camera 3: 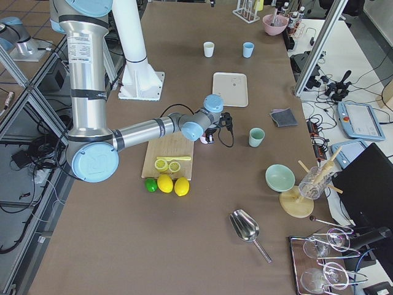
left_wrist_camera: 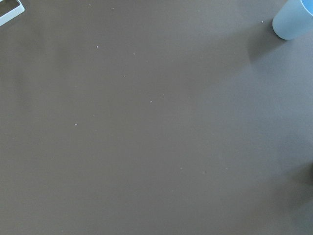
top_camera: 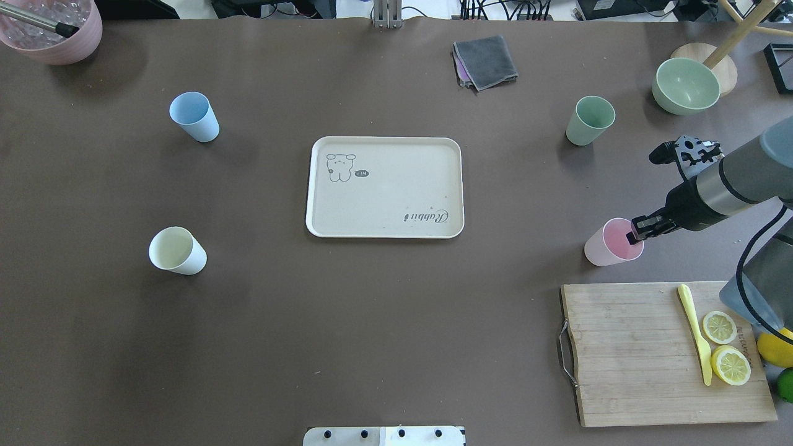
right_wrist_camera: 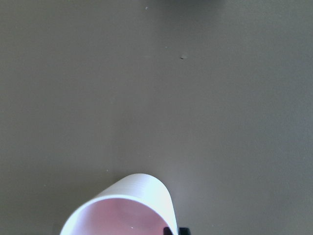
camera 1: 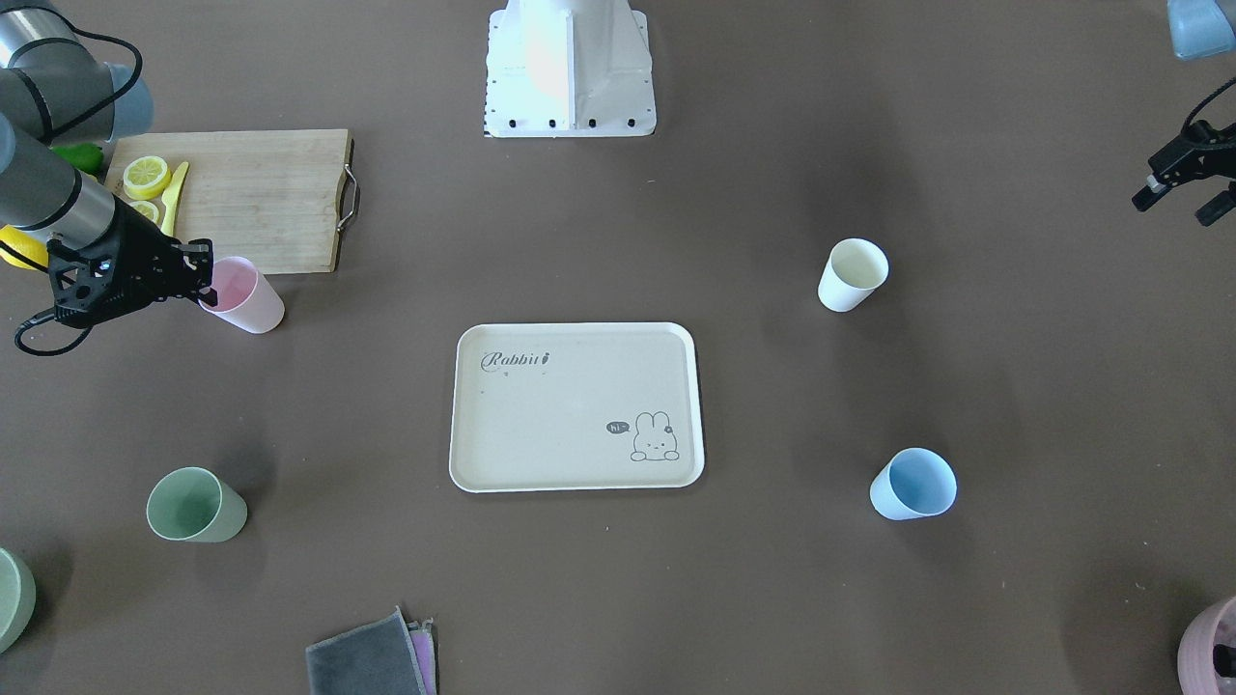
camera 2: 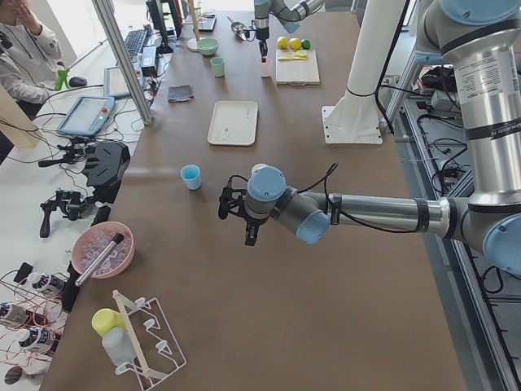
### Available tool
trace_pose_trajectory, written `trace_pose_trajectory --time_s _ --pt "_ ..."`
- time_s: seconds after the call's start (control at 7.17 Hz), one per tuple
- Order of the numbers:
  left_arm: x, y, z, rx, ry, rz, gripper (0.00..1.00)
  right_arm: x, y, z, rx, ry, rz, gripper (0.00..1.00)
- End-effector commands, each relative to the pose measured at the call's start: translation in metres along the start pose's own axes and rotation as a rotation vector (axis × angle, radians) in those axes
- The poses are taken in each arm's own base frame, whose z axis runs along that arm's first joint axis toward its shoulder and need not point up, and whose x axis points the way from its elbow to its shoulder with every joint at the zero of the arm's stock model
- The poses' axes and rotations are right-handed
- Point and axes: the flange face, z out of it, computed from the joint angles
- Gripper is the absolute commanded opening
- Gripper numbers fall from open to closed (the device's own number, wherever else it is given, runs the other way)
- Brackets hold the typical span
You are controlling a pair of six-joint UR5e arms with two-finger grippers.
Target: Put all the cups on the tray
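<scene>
The cream tray lies empty at the table's middle, also in the overhead view. The pink cup stands upright beside the cutting board. My right gripper is at its rim, jaws closed on the rim's edge. It also shows in the front view. The sage green cup, light blue cup and cream-white cup stand apart on the table. My left gripper is open and empty, hovering over bare table, away from the cups.
A wooden cutting board with lemon slices and a yellow knife lies near the pink cup. A grey cloth, a green bowl and a pink bowl sit along the far edge.
</scene>
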Motion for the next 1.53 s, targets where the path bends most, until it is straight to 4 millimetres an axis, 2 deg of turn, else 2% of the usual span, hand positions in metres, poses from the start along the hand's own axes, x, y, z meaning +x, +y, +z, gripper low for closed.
trace_pose_trajectory --time_s 0.0,0.14,0.56,0.7,0.84,0.98,1.12,1.26,1.4 --pt "0.062 -0.019 0.035 -0.002 -0.025 -0.030 0.97 -0.022 -0.008 -0.012 0.022 -0.027 0.016 0.00" --pt "0.104 -0.011 0.057 -0.009 -0.039 -0.056 0.97 -0.055 -0.033 -0.022 0.050 -0.061 0.085 0.00" --pt "0.197 0.007 0.129 -0.033 -0.046 -0.068 0.95 -0.133 -0.096 -0.035 0.060 -0.052 0.171 0.00" --pt "0.214 0.007 0.143 -0.041 -0.040 -0.054 0.95 -0.142 -0.111 -0.033 0.072 -0.043 0.183 0.00" --pt "0.222 0.005 0.148 -0.045 -0.033 -0.052 0.94 -0.151 -0.127 -0.025 0.076 -0.036 0.194 0.00" --pt "0.228 0.012 0.161 -0.059 -0.040 -0.051 0.93 -0.168 -0.142 -0.019 0.081 -0.035 0.223 0.00" --pt "0.234 0.009 0.174 -0.060 -0.046 -0.046 0.85 -0.179 -0.150 -0.016 0.083 -0.037 0.230 0.00" --pt "0.237 0.006 0.181 -0.063 -0.047 -0.049 0.69 -0.185 -0.152 -0.012 0.085 -0.033 0.230 0.00" --pt "0.240 0.008 0.183 -0.067 -0.044 -0.057 0.51 -0.195 -0.148 0.000 0.082 -0.028 0.253 0.00"
